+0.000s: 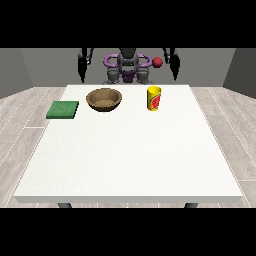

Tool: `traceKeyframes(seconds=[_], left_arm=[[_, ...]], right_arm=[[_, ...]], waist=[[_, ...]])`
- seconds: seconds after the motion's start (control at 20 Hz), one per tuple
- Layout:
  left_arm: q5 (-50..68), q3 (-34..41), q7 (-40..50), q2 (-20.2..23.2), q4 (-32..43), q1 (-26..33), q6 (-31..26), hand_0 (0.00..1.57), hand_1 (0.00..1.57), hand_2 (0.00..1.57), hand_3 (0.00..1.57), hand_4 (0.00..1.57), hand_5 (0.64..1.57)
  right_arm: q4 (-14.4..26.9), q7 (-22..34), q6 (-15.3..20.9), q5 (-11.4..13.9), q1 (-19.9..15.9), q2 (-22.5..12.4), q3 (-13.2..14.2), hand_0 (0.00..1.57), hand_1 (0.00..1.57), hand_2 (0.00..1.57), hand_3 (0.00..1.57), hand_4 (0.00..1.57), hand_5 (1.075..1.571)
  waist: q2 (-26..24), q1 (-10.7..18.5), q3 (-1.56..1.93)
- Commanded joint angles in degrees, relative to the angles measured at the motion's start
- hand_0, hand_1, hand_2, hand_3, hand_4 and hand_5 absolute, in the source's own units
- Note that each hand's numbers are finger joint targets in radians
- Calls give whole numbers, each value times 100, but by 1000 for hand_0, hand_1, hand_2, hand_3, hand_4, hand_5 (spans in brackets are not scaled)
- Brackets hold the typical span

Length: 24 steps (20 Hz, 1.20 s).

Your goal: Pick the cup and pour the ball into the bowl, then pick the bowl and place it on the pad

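A yellow cup with a red mark on its side stands upright at the table's far side, right of centre. A red ball shows well above the cup, level with the robot's shoulder, touching nothing that I can see. A brown wooden bowl sits left of the cup. A flat green pad lies near the table's left edge. The hand at the view's left and the hand at the view's right hang down beside the robot's body, behind the table's far edge, fingers straight, holding nothing.
The white table stretches wide from the objects toward the camera. A wooden floor surrounds it, with grey walls behind the robot.
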<state>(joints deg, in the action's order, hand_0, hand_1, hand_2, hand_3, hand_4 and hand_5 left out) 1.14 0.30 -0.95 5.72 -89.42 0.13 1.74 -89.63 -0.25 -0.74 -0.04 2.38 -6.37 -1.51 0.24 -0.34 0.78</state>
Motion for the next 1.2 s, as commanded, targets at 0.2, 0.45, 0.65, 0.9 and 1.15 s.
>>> traceKeyframes(seconds=[0.2,0.45,0.65,0.9,1.15], left_arm=[[44,56,504,274,-580,-126,-69,0,0,0,0,0,1562],[733,-227,1488,-379,-1183,735,6,0,0,0,0,0,1561],[869,-161,2064,-141,-2062,946,-7,0,0,0,0,0,1551],[602,-600,1431,-350,-2575,1508,-99,0,0,0,0,0,1549],[128,-903,181,-567,-1620,902,306,0,0,0,0,0,1537]], right_arm=[[-631,446,-59,-92,-139,-199,55,0,0,0,0,583,1570],[-1453,1779,110,-962,651,470,-128,0,0,0,0,517,1570],[-2256,1991,32,-1201,1137,286,-15,0,0,0,0,529,1569],[-2770,1511,-4,-1073,1526,388,-85,0,0,0,0,488,1570],[-1981,237,-481,-1140,1194,409,193,0,0,0,0,432,1571]], waist=[[-1486,2,-53],[-2677,-195,-81],[-2458,-130,-78],[-1727,-70,-78],[-756,-191,-76]])
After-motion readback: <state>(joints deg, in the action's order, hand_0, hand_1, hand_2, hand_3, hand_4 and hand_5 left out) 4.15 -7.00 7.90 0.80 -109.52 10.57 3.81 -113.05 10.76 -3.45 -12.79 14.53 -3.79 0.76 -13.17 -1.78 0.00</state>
